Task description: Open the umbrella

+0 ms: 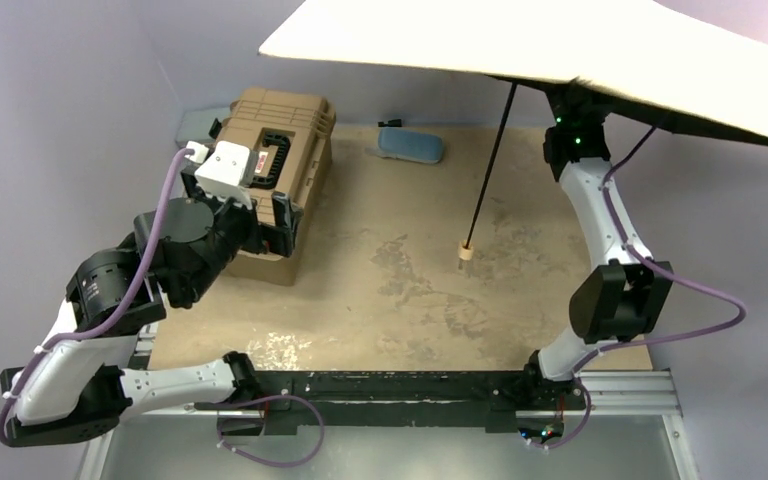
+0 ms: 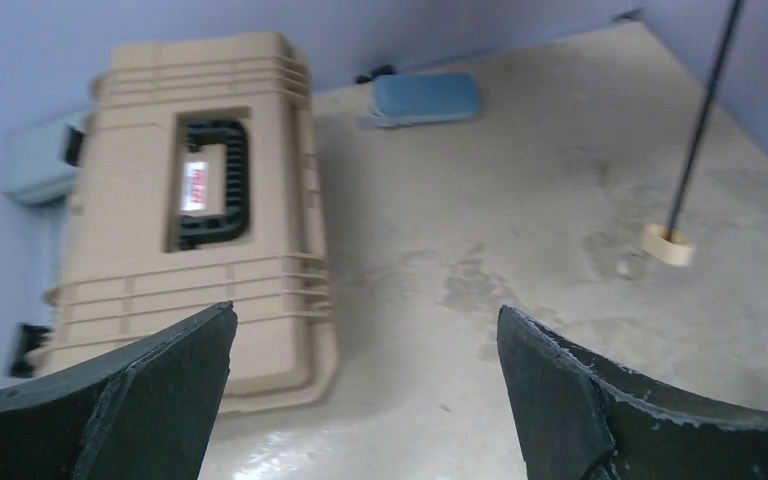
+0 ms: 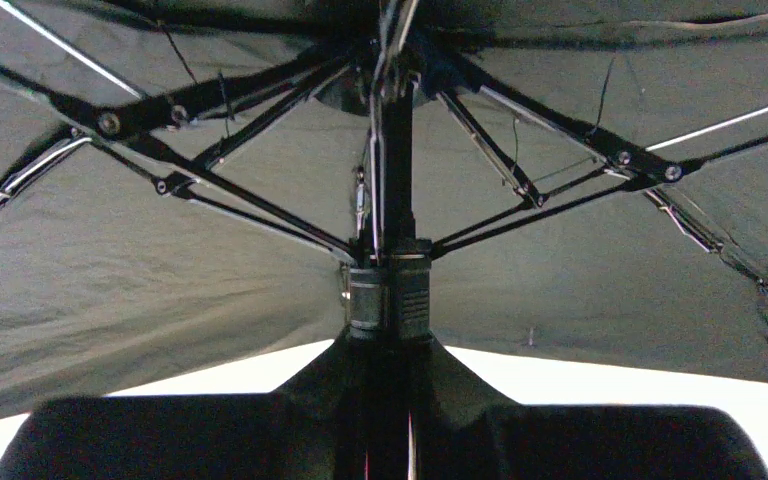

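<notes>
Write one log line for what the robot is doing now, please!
pale beige cloth folding umbrella: spread open | right gripper: shut on it, just under the canopy | left gripper: open, holding nothing

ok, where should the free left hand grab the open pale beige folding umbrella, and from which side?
Probably best: the thin black shaft just above the small round beige handle, coming from the robot's left with the open left hand. That stretch slants in the open over the table; the top is taken by the right hand under the umbrella canopy.
</notes>
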Robot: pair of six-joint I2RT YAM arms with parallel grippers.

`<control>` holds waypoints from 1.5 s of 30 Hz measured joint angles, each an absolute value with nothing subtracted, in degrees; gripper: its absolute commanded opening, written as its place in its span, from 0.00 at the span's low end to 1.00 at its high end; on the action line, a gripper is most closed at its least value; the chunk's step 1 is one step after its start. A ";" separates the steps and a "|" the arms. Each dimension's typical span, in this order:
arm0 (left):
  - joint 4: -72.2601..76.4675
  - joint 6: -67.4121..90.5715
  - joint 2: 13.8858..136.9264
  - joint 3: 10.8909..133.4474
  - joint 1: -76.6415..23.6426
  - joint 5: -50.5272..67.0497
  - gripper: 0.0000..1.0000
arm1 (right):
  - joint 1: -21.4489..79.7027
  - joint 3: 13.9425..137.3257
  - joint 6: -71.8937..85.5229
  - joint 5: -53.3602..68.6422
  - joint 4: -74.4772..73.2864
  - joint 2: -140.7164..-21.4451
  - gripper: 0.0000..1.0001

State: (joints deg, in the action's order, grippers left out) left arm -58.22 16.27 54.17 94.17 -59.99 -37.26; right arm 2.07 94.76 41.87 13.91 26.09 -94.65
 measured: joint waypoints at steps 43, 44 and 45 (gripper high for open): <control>-73.87 24.91 56.60 101.38 -38.63 -32.64 1.00 | 11.20 43.42 13.80 5.52 44.25 -64.10 0.00; -73.84 24.91 56.40 101.34 -38.63 -32.67 1.00 | 11.20 43.42 13.80 5.52 44.25 -64.10 0.00; -73.82 24.91 56.23 101.32 -38.63 -32.69 1.00 | 11.18 43.42 13.80 5.52 44.25 -64.10 0.00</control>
